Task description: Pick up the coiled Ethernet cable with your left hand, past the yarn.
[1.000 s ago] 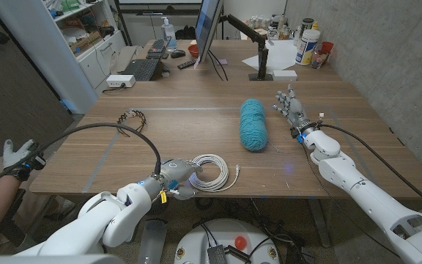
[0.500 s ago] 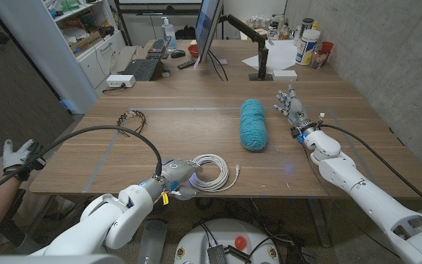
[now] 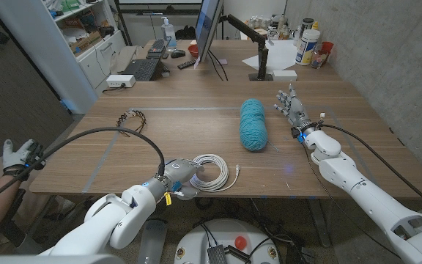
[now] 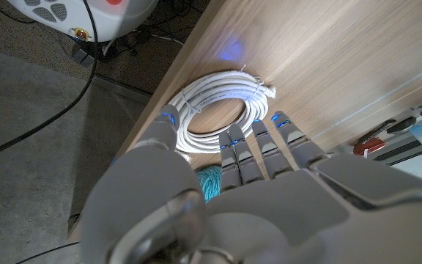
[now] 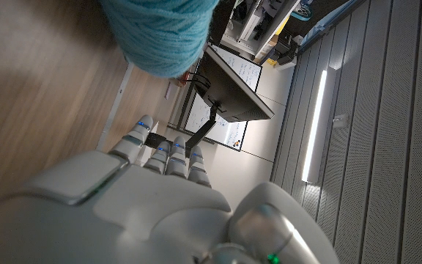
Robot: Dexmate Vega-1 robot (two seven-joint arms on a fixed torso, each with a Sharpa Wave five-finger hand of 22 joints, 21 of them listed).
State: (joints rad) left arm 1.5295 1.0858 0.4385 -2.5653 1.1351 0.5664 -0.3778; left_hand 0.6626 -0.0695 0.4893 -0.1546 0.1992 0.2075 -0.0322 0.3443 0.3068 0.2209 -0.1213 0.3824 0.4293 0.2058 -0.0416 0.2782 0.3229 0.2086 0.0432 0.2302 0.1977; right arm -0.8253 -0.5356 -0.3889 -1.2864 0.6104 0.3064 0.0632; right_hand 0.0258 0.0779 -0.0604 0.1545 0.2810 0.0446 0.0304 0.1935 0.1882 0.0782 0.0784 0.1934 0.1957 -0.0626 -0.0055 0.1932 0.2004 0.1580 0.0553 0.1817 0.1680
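The left hand (image 3: 179,177) reaches the coiled Ethernet cable (image 3: 211,172), fingers (image 4: 258,147) spread and empty over its rim; closing and lifting appear to remain. The right hand (image 3: 290,107) waits, fingers extended, empty.

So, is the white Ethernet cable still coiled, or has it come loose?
Coiled. The Ethernet cable lies as a neat round loop near the table's front edge, with the left hand at its rim.

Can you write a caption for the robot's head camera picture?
Left hand reaches the white coiled Ethernet cable near the teal yarn.
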